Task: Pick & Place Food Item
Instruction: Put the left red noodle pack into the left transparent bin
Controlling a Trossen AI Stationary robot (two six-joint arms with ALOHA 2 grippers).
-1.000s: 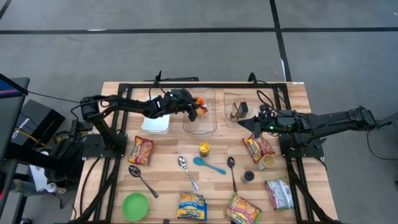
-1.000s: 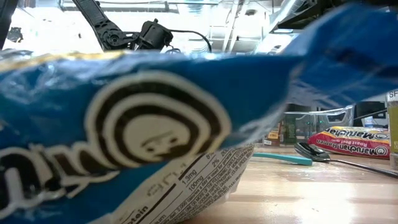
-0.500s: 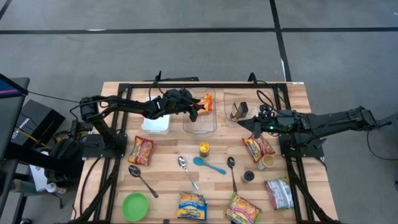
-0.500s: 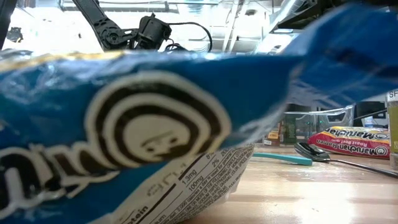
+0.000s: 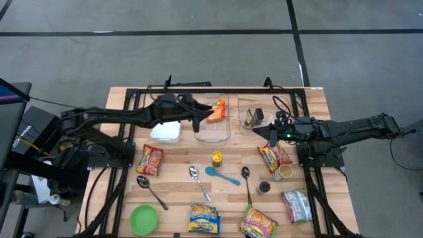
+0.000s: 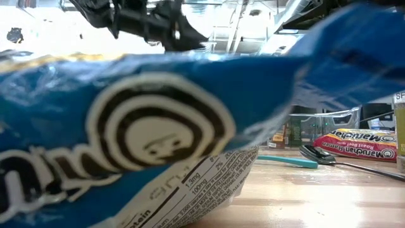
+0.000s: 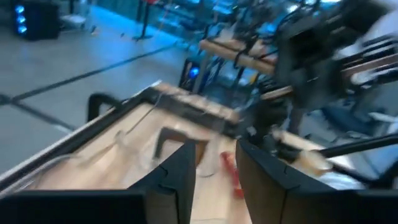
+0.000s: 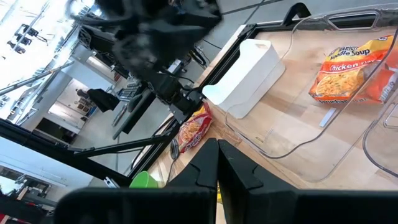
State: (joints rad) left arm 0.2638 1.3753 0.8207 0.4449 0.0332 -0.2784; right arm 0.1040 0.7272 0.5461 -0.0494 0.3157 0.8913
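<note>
An orange noodle packet (image 5: 217, 111) (image 8: 351, 67) lies flat in the far part of a clear container (image 5: 213, 133) (image 8: 292, 127) at the table's far middle. My left gripper (image 5: 197, 119) (image 7: 216, 155) hangs above that container's left rim, open, with nothing between its fingers; the packet shows past them, lower down and apart. My right gripper (image 5: 269, 134) (image 8: 217, 152) waits shut, raised over the table right of centre, holding nothing. In the low view a blue packet (image 6: 158, 126) fills most of the picture, and both my arms show above it.
A white container (image 5: 165, 131) sits left of the clear one, and a second clear container (image 5: 251, 118) to its right. Red noodle packets (image 5: 150, 160) (image 5: 274, 157), a yellow jar (image 5: 217, 158), spoons (image 5: 222, 175), a green bowl (image 5: 144, 219) and more packets (image 5: 203, 219) lie nearer.
My left gripper has let go of the orange packet and risen. The packet, held over the clear container a second ago, now lies inside it on its own.
</note>
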